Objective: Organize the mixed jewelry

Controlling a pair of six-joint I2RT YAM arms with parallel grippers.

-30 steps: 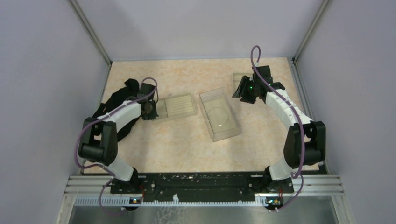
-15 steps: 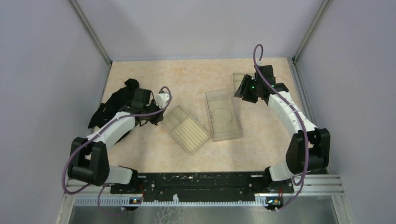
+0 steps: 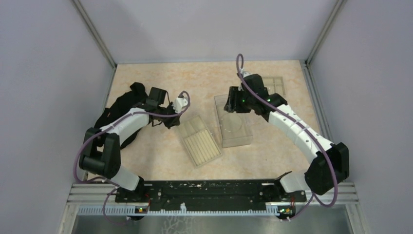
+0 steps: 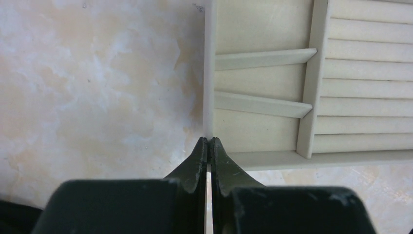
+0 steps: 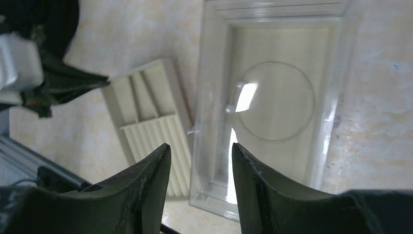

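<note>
**Right gripper** [image 5: 199, 163] is hovering with its two fingers standing apart and nothing between them. In the top view it is hanging above the 12 o'clock end of the clear box [image 3: 218, 124]. In the right wrist view one long wall of the box is running up between the fingers.

**Hoop** [image 5: 275, 141] is lying flat on the floor of the clear box, about midway along it. It is a thin, pale silver wire forming an almost perfect circle that spans nearly the whole width of the inner floor. In the wrist view a bright glare is crossing its 9 o'clock arc. It is touching neither gripper.

**Left gripper** [image 4: 208, 142] is holding its fingers pressed together. The tips are touching the corner of the ridged tray [image 4: 360, 97] at the end of its rim, not closing around it.

**Ridged tray** is beige, with small compartments at the gripper end and long parallel ridges beyond. In the top view it is lying slantwise at 4 o'clock of the left gripper. Its far corner is lying just beside the clear box, which is standing at its 3 o'clock.

**Surroundings.** A black cloth [image 3: 117, 109] is lying at 9 o'clock of the left gripper, under the left arm. A compartmented tray [image 3: 275, 83] is sitting at 2 o'clock of the right gripper, near the far right corner of the table [image 3: 160, 78].
</note>
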